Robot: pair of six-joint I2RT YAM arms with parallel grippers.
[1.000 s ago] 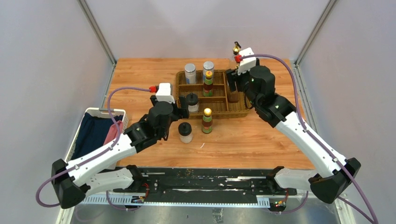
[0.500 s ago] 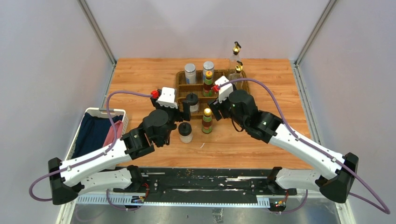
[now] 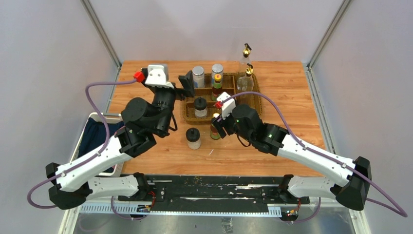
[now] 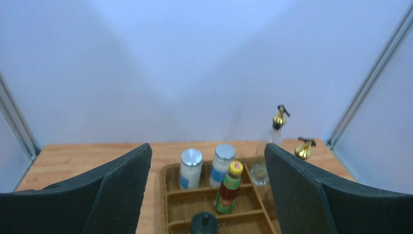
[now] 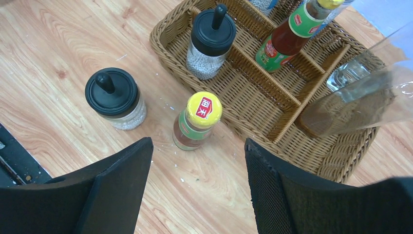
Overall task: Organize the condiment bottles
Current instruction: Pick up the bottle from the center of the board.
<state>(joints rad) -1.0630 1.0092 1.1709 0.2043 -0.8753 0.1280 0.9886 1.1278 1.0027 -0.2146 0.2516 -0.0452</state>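
We are seeing a yellow-capped sauce bottle and a black-lidded jar standing on the wooden table, just in front of the wicker tray, between pale walls. The right wrist view is showing the bottle just ahead of the right gripper, whose jaws are spread and empty; overhead, the bottle is mostly hidden. The left gripper, likewise spread and empty, is hovering near the tray's back left corner, facing the shakers and cruets.

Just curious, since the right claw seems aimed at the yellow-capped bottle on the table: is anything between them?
Nothing visible. The right gripper hangs open over the bottle, with only air between them. The jar stands apart to one side and the tray lies beyond, neither in the path.
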